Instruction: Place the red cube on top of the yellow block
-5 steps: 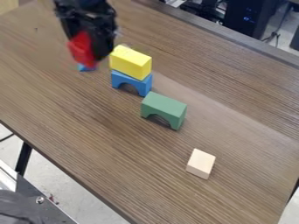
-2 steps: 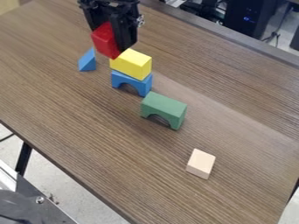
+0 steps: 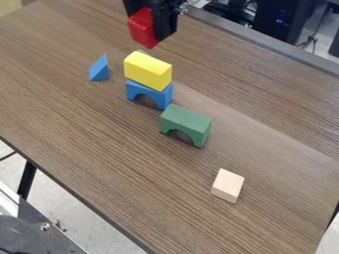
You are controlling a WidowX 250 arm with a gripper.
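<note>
At the top of the camera view, the black gripper (image 3: pixel 157 31) is shut on the red cube (image 3: pixel 143 28), which is held in the air, slightly tilted. The yellow block (image 3: pixel 147 70) lies below it in the view, resting on a blue arch (image 3: pixel 149 93) that stands on the table. A gap shows in the view between the cube and the yellow block.
A blue triangle (image 3: pixel 99 69) stands left of the stack. To its lower right are a green arch (image 3: pixel 186 124) and a pale wooden block (image 3: pixel 228 185). Something greenish peeks out behind the yellow block. The wooden table (image 3: pixel 99 149) has its far edge at upper right.
The gripper, with the red cube in it, has moved right and up in the view, uncovering the blue triangle and the yellow block's top. The blocks on the table have kept their places.
</note>
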